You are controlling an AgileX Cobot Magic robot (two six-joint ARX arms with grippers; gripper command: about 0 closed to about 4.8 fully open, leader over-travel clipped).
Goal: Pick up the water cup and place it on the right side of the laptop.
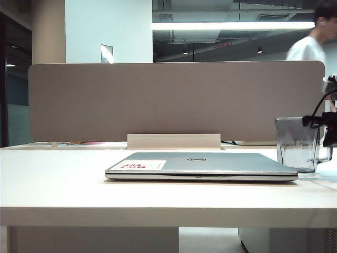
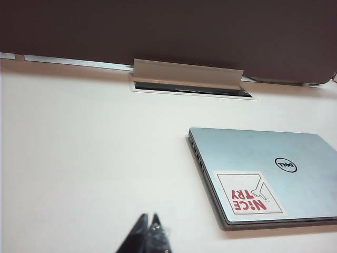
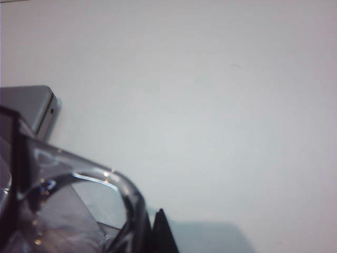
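While the closed laptop (image 1: 202, 164) lies flat near the front edge of the pale bench (image 1: 58, 184), its lid up and its white sticker (image 1: 143, 165) with red print on the lid's left part in the exterior view, the water cup (image 1: 297, 143) stands upright just beside the laptop's right end, slightly behind its right corner. In that view the cup's base looks to be at bench level, though whether it rests there or is just above cannot be told. The right gripper (image 1: 316, 121) reaches in from the right of the laptop at the cup's rim, its black fingers pressed together on the cup's wall on the handle side. From the right wrist view the cup's clear rim and handle (image 3: 113, 184) fill the near corner, with the laptop's corner (image 3: 37, 105) just past it. The left gripper (image 2: 149, 234) hangs above bare bench to the left of the laptop, well apart from it, its dark tips drawn close together on nothing. Behind the laptop sits a raised cable flap (image 1: 174, 140), and behind that a long grey divider panel (image 1: 174, 100). Beyond the panel, far right, a person (image 1: 311, 39) in white is visible.
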